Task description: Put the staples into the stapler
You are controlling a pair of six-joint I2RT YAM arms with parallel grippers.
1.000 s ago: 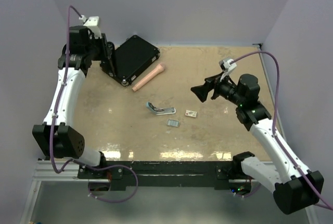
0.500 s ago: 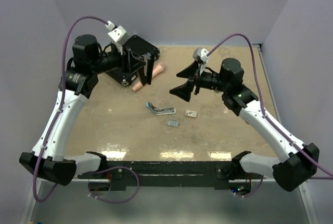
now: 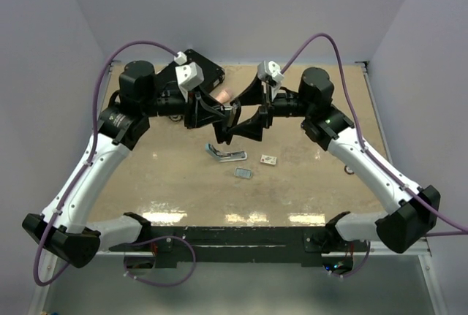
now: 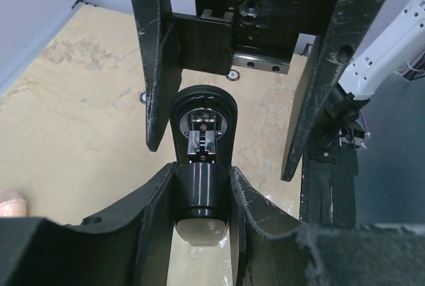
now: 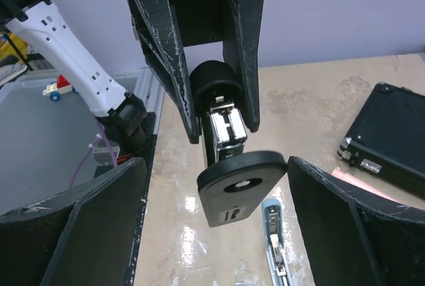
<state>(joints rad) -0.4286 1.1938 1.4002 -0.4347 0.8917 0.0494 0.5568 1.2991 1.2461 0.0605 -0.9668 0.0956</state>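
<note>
While the left gripper [image 3: 221, 110] clamps the black stapler [image 4: 201, 133] and the right gripper [image 3: 243, 114] gapes, we see the staples [image 3: 243, 173] unloaded at its six o'clock.

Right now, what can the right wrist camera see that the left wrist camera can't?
Only the right wrist view shows the black case, the silver stapler lying on the table, and the left arm. Only the left wrist view shows the right arm. Both show the black stapler held in the left gripper, with the right gripper open.
</note>
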